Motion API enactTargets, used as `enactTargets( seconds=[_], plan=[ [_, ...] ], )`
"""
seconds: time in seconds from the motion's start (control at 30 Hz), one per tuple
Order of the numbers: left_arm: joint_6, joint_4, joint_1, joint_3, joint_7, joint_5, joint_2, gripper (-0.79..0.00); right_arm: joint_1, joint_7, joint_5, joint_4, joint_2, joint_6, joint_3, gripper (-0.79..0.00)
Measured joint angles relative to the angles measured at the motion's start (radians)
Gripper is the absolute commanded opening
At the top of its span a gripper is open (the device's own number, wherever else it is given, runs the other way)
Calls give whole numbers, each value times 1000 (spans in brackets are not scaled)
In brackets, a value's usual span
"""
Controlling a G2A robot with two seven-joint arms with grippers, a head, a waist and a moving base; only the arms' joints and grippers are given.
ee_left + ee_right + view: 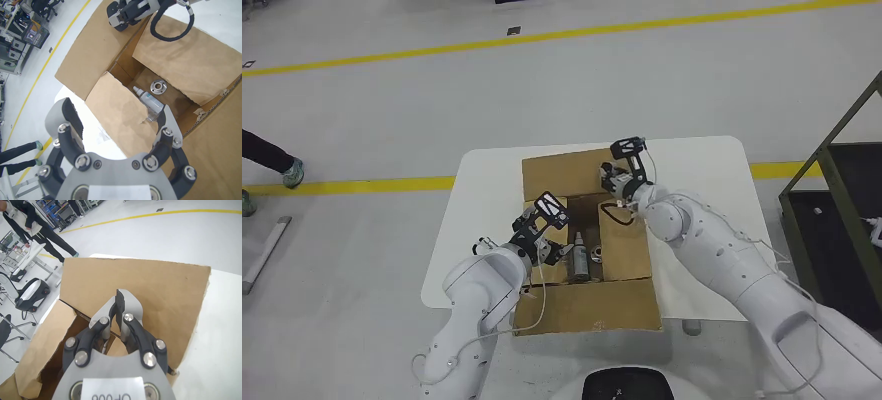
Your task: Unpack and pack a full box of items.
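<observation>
Box (pixel 562 175) on the tabletop (pixel 702 170), flaps open; left wrist view reveals bottle (pixel 149 102) and flange (pixel 158 87) inside. Left end effector (pixel 118 108) gapes wide; right end effector (pixel 117 298) pinched closed, empty.

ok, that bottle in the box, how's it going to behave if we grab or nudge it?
The bottle lies on its side and looks round, so a nudge would probably roll it. Its opaque plastic body likely flexes under a hard squeeze. It seems light, and the smooth label may slip.
</observation>
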Motion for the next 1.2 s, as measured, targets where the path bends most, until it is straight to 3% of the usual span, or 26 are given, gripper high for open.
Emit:
enactTargets(
  seconds=[0.3, 0.57, 0.73, 0.93, 1.03, 1.2],
  plan=[
    [0, 0, 0, 0, 0, 0, 0, 0, 33, 40, 14, 61, -23, 4, 2, -785],
    [0, 0, 0, 0, 0, 0, 0, 0, -25, -209, -43, -53, 12, -67, 98, -785],
    [0, 0, 0, 0, 0, 0, 0, 0, -181, -324, -181, -263, 79, -64, 222, -785],
    [15, 7, 8, 1, 18, -9, -1, 0, -446, -297, -337, -594, 151, -13, 403, -785],
    [45, 32, 13, 19, 41, -19, -3, 0, -555, -287, -386, -728, 169, -5, 471, -785],
    [104, 101, -21, 85, -37, 2, -13, 0, -647, -298, -469, -822, 182, -17, 512, -785]
  ],
)
